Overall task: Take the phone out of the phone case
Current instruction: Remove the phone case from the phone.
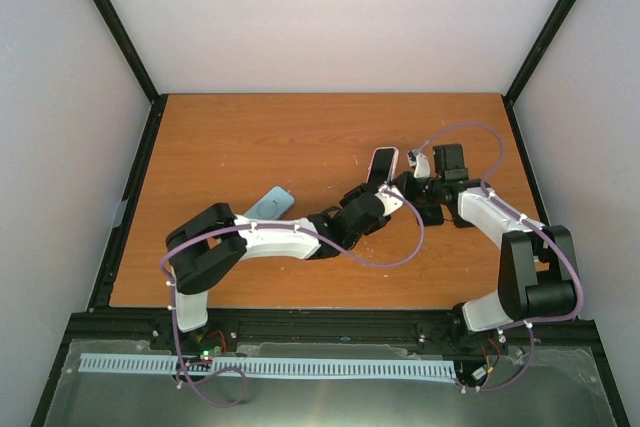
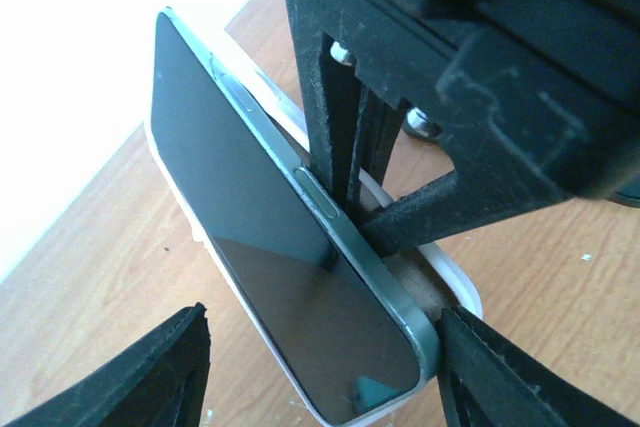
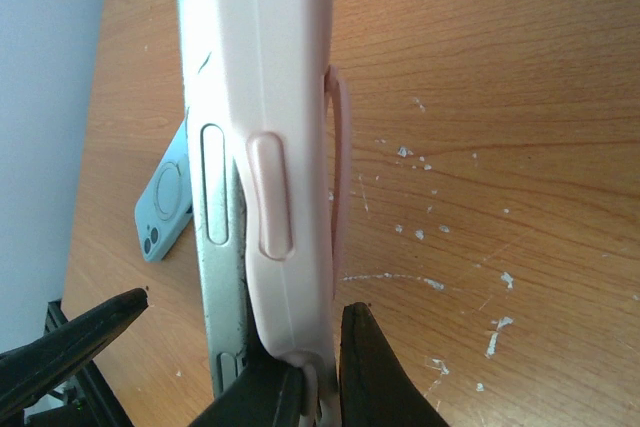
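Top external showed the phone [image 1: 383, 161] held tilted, screen up, over the bench [image 1: 280, 137], right of centre, caught between both arms. The right tool [image 3: 315, 379] was pinched tight on the lower lip of the pink phone case [image 3: 275, 97], seemingly to anchor the shell. The left tool [image 2: 320, 347] straddled the phone's lower end, partly spread. One finger sat against its metal edge and the other had daylight beside it, so I judged it was placed to draw the handset free. A gap showed between phone and case along one side. A spare blue case [image 1: 270, 204] lay flat, well apart.
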Controlling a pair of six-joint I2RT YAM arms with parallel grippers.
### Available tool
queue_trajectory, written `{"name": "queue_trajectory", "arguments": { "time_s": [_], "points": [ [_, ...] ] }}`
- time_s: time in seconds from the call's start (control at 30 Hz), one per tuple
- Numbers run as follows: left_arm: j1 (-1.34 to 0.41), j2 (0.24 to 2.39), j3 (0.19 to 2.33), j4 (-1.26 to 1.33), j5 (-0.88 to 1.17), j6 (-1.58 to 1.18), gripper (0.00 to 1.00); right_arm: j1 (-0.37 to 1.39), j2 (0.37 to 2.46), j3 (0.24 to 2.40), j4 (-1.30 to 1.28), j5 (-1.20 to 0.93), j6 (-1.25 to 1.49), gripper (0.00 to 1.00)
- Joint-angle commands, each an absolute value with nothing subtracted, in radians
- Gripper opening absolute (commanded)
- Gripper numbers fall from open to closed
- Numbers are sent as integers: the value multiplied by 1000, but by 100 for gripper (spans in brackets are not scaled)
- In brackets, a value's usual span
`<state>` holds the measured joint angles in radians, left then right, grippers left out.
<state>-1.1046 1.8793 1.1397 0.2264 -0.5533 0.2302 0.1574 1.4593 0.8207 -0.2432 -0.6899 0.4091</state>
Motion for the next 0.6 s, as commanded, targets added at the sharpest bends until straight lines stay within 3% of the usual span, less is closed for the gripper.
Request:
{"name": "queue_trajectory", "arguments": {
  "time_s": [0.0, 0.4, 0.57],
  "points": [
    [-1105, 1907, 1086, 403, -710, 410, 61, 160, 1433, 814, -214, -802, 434, 3],
    [-1131, 1996, 974, 909, -787, 871, 63, 153, 1439, 801, -161, -927, 511, 3],
    [-1132, 2048, 942, 1159, -798, 1084, 56, 154, 1432, 796, -155, -935, 521, 3]
  ]
}}
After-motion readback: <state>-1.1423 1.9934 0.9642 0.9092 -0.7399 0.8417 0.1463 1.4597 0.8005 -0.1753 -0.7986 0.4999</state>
